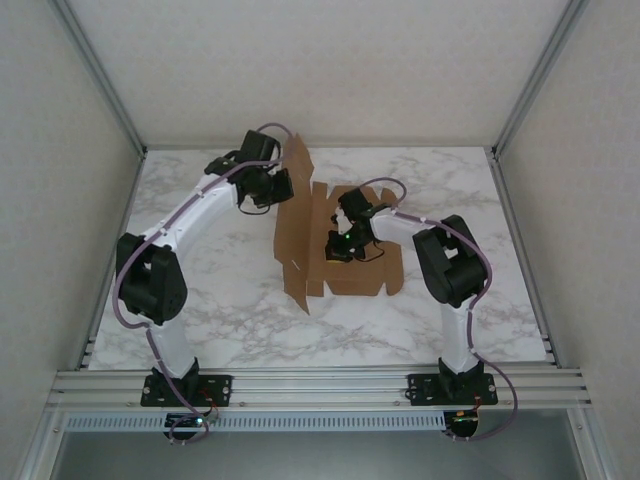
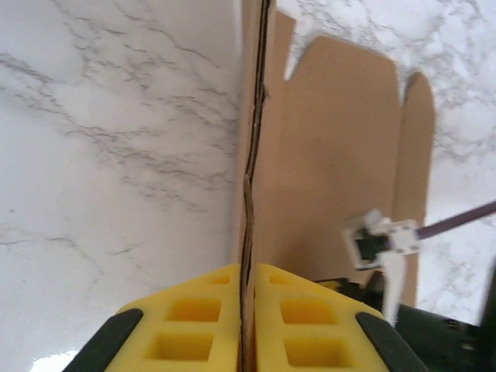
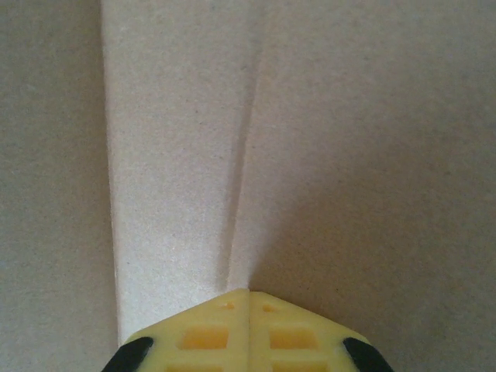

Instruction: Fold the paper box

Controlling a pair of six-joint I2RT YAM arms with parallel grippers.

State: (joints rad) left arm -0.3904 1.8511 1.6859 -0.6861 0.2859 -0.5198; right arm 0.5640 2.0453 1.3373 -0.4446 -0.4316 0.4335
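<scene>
While left gripper (image 2: 248, 271) pinches the paper box (image 1: 345, 275) flap (image 1: 298, 165) at 10 o'clock, swing it inward slowly — right gripper (image 3: 248, 294), tips pressed together, pinning the rest flat.

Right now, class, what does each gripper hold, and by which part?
The left gripper pinches the paper box by its raised flap's edge. The right gripper is shut on nothing.

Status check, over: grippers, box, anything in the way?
Left gripper shut on raised flap of paper box. Right gripper shut, tips down on flat panel at a crease. Nothing blocking.
</scene>
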